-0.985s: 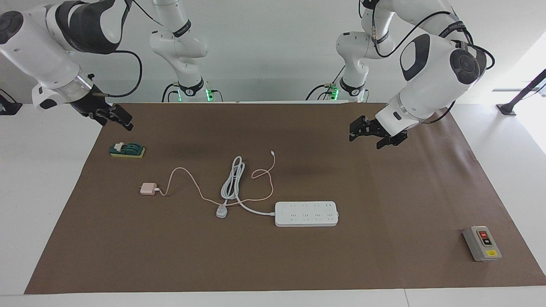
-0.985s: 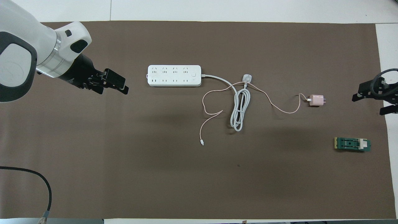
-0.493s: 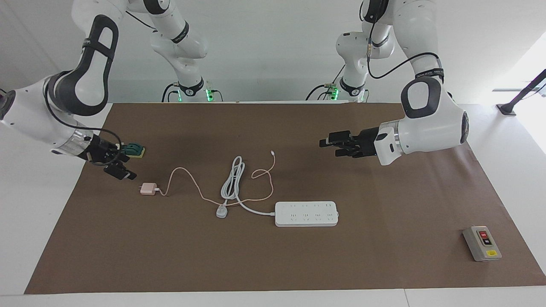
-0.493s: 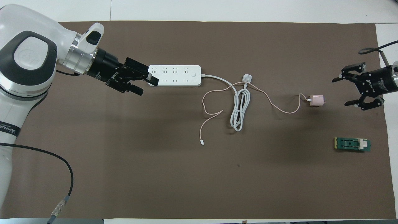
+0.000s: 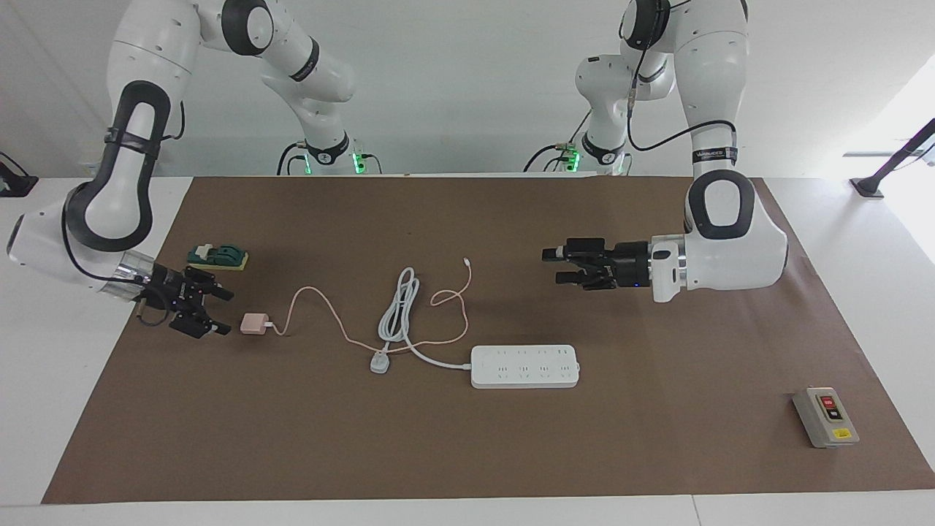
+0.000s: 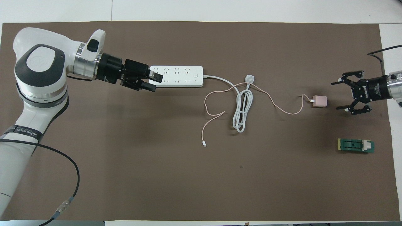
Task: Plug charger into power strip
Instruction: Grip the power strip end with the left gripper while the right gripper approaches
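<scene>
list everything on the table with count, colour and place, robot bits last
pale-pink cube charger with thin pink cable: 1, pink, toward the right arm's end, cable running to the table's middle
long flat white power strip with thick white cord: 1, white, mid-table, cord coiled beside it
white three-pin plug: 1, white, at the cord's end, beside the strip
green block on a yellow base: 1, nearer the robots than the charger
grey box with red and black buttons: 1, left arm's end, farthest from the robots
brown table mat: 1
right hand: open, low beside the charger, apart from it
left hand: open, raised over the mat near the strip
</scene>
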You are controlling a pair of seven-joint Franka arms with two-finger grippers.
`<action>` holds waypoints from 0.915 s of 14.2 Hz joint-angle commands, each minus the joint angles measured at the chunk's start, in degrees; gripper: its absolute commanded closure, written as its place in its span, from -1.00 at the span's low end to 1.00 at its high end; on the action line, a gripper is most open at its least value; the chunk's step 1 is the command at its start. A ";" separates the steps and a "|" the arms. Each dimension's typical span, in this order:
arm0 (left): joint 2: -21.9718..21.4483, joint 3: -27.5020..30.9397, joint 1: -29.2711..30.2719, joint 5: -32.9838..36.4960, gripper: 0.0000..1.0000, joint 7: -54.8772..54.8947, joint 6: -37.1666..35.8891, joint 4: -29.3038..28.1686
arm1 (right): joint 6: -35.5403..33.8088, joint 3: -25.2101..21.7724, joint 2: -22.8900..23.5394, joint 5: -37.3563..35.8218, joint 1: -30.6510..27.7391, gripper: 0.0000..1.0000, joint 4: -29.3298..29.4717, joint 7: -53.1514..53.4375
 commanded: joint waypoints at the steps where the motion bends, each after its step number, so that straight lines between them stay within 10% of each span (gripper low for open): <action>1: -1.38 -0.04 0.82 -4.94 -1.00 9.24 1.68 -6.52 | -2.03 0.66 1.59 3.58 -2.26 -1.00 -0.20 1.27; 13: -2.26 -0.04 -3.12 -29.46 -1.00 23.68 11.96 -20.15 | -4.32 0.67 6.78 8.51 -4.20 -1.00 -3.29 -4.70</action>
